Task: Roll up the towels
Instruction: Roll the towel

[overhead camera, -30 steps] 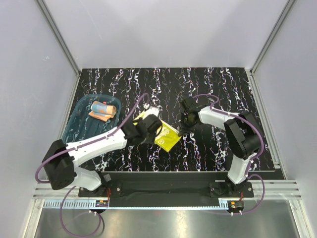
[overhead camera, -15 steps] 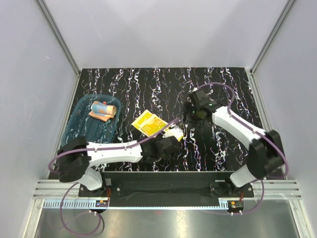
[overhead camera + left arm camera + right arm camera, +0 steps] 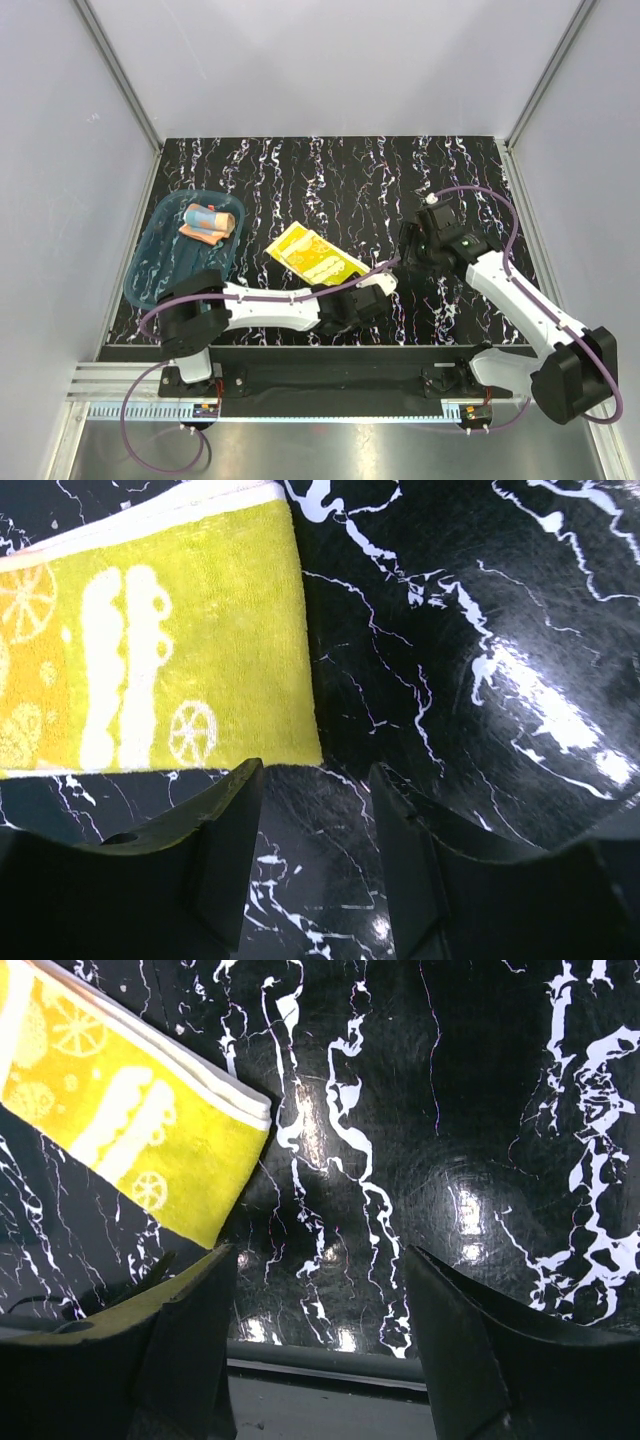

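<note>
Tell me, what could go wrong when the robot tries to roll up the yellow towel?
The left tool stands open right at a corner of the yellow towel, so it might pinch only the tip and start a crooked roll. The towel looks folded in layers, which could slide apart. The right tool is open near the same end, so the arms might bump.

In your left wrist view, the flat yellow terry towel with cream prints (image 3: 170, 650) is running off the left and top edges; your right wrist view is cropping it at the top-left corner. From above, the bundled orange-pink and pale blue towel (image 3: 208, 222) is appearing too small to judge its winding.
</note>
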Robot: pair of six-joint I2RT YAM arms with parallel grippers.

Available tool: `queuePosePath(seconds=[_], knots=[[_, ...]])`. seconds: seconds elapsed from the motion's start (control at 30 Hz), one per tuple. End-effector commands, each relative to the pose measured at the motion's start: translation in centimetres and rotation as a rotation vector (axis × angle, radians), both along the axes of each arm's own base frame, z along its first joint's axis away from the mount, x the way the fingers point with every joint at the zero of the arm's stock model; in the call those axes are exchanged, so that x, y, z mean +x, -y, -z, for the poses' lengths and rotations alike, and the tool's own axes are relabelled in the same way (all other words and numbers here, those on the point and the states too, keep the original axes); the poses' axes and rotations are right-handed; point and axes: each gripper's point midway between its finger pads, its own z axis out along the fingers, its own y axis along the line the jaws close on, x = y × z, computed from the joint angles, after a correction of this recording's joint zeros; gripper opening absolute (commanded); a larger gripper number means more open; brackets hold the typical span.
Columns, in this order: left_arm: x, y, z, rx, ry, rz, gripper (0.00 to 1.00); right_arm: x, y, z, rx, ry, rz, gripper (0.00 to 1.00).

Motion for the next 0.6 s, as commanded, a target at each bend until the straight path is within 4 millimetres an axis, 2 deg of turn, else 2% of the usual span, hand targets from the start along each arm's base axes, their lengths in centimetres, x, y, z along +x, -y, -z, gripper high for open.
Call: queuePosePath(seconds=[0.0,0.23,0.57], knots=[[1.3,1.5,-0.7,-0.02,0.061,-0.003,0.52,0.1,0.1,-1.6,0.019,0.045,-0.004,0.74],[2.5,0.4,2.0,0.03,0.074,-0.024,0.52,-0.5,0.6,-1.6,0.005,0.033,0.001,0.73],[3.7,-1.3,3.6,0.048,0.062,-0.058,0.51,-0.9,0.7,-1.0,0.003,0.015,-0.003,0.73]])
